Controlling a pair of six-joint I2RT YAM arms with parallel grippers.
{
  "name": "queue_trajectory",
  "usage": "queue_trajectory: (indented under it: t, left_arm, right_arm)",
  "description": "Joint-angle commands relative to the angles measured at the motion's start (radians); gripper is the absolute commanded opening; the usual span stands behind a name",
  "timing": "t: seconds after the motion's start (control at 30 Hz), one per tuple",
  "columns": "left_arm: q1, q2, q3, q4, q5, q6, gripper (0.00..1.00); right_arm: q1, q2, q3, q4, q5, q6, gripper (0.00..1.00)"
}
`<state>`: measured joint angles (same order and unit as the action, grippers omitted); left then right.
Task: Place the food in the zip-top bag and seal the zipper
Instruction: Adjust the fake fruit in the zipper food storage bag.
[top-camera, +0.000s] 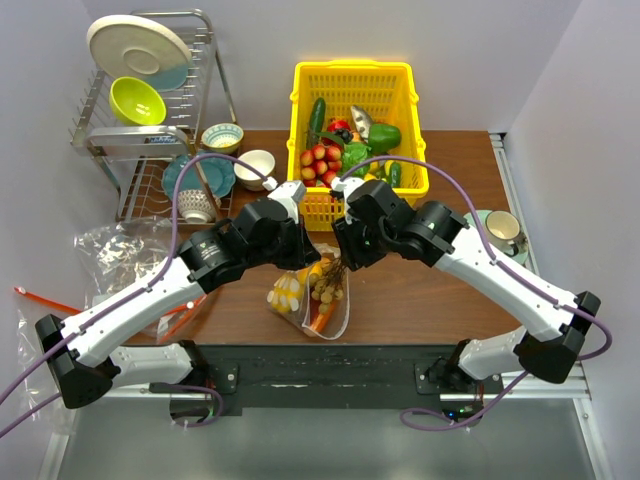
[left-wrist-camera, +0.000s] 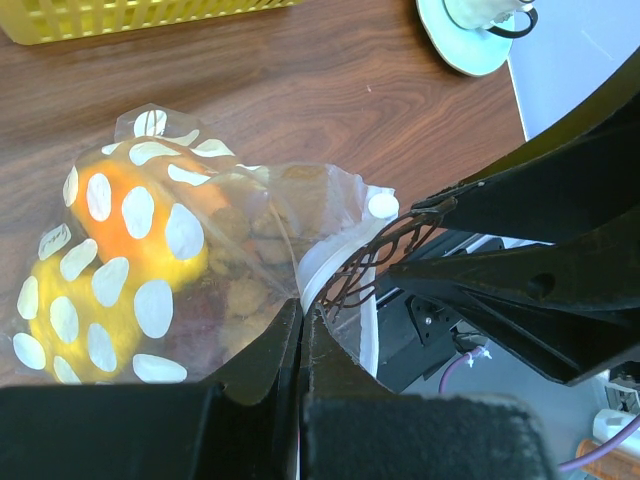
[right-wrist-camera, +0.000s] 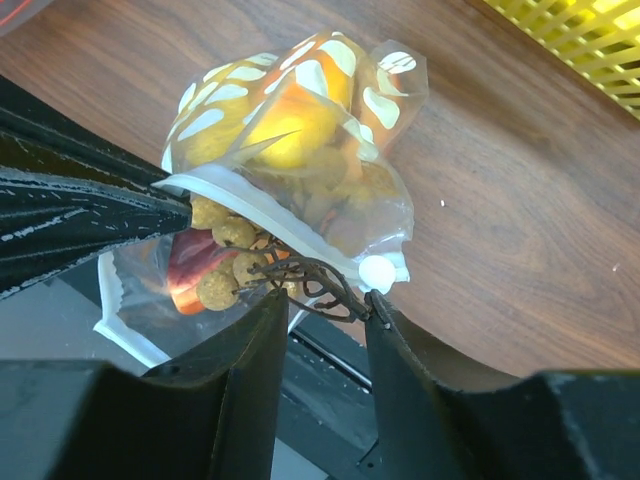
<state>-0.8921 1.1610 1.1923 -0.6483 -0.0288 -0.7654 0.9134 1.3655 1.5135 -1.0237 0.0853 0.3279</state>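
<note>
The zip-top bag (top-camera: 322, 312) (left-wrist-camera: 150, 250) (right-wrist-camera: 300, 120), clear with white dots, lies near the table's front edge. Inside it are an orange slice (left-wrist-camera: 150, 200), a yellow piece (left-wrist-camera: 80, 300) and a banana (top-camera: 287, 292). My left gripper (top-camera: 306, 257) (left-wrist-camera: 302, 305) is shut on the whitish zipper (left-wrist-camera: 322, 265) (right-wrist-camera: 260, 215) at the mouth. The brown berry cluster (right-wrist-camera: 220, 285) (top-camera: 326, 285) sits in the mouth, its dark stem (left-wrist-camera: 375, 260) sticking out. My right gripper (top-camera: 341, 262) (right-wrist-camera: 328, 298) is closing on that stem, with twigs touching both fingertips.
A yellow basket (top-camera: 300, 120) of toy produce stands just behind the bag. A dish rack (top-camera: 150, 100) and bowls (top-camera: 255, 168) are at the back left. A cup on a saucer (top-camera: 505, 230) (left-wrist-camera: 480, 30) sits right. Other clear bags (top-camera: 120, 250) lie left.
</note>
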Motion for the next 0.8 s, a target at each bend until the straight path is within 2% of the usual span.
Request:
queue_trajectory:
  t: [0.0,0.07,0.13,0.17,0.33,0.57,0.7,0.73,0.77]
  left_arm:
    - [0.004,-0.007,0.012,0.041,0.018,0.017,0.0]
    - [0.005,-0.007,0.013,0.041,0.018,0.017,0.0]
    - [0.004,-0.007,0.015,0.039,0.02,0.017,0.0]
    - [0.005,-0.007,0.015,0.039,0.02,0.015,0.0]
    - [0.005,-0.011,0.013,0.038,0.02,0.015,0.0]
    - [0.005,-0.014,0.013,0.035,0.02,0.015,0.0]
    - [0.004,-0.014,0.015,0.035,0.02,0.015,0.0]
    - [0.004,-0.015,0.015,0.035,0.02,0.015,0.0]
    - [0.005,-0.014,0.015,0.035,0.018,0.015,0.0]
  right_arm:
    - [-0.002,-0.035,-0.029,0.031,-0.024,-0.029,0.39]
    - [-0.004,-0.036,-0.042,0.037,-0.019,-0.027,0.48]
    - [-0.008,-0.029,-0.05,0.04,-0.007,-0.02,0.67]
    - [-0.011,-0.031,-0.056,0.046,-0.007,-0.017,0.68]
    - [-0.025,-0.032,-0.049,0.08,-0.021,-0.024,0.66]
    - [-0.038,0.029,0.04,0.025,-0.062,-0.099,0.65]
    - [-0.038,0.043,0.039,0.024,-0.082,-0.116,0.58]
    - [-0.038,0.044,0.037,0.024,-0.1,-0.121,0.52]
    - [-0.038,0.044,0.037,0.024,-0.108,-0.121,0.49]
